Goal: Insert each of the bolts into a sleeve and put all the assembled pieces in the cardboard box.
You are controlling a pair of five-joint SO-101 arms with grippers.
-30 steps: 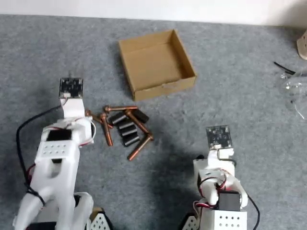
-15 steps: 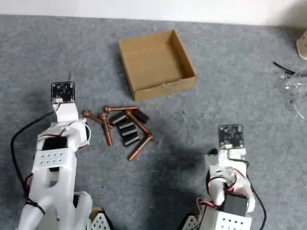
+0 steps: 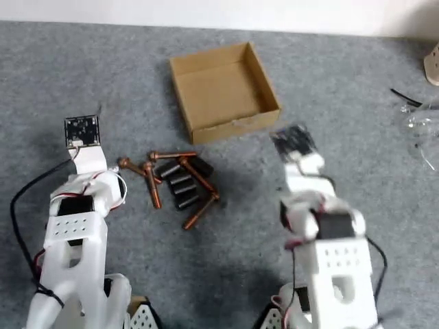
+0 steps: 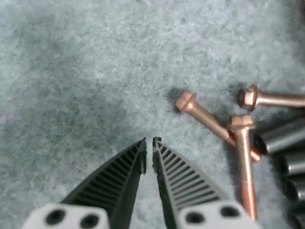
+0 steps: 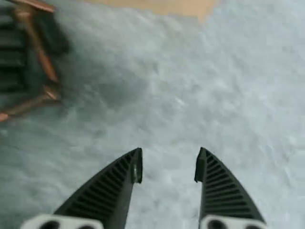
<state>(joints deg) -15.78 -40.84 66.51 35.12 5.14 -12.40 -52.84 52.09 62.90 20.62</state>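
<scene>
Several copper bolts [image 3: 152,184] and black sleeves [image 3: 181,184] lie in a loose pile on the grey carpet, in front of the empty cardboard box [image 3: 223,89]. My left arm [image 3: 75,205] stands just left of the pile. Its gripper [image 4: 148,143] is shut with nothing in it, hovering over bare carpet a short way from the nearest bolt [image 4: 205,119]; sleeves [image 4: 285,136] lie beyond. My right arm [image 3: 322,226] stands right of the pile, near the box's front corner. Its gripper [image 5: 168,164] is open over bare carpet, with bolts [image 5: 38,43] farther off.
A strip of the box's edge [image 5: 157,5] shows in the right wrist view. Clear plastic and a black wire [image 3: 415,116] lie at the far right. Open carpet stretches between the two arms and to the right of the box.
My right arm has swung forward from the table's near edge towards the box's front corner. My left arm has drawn slightly left and back from the pile.
</scene>
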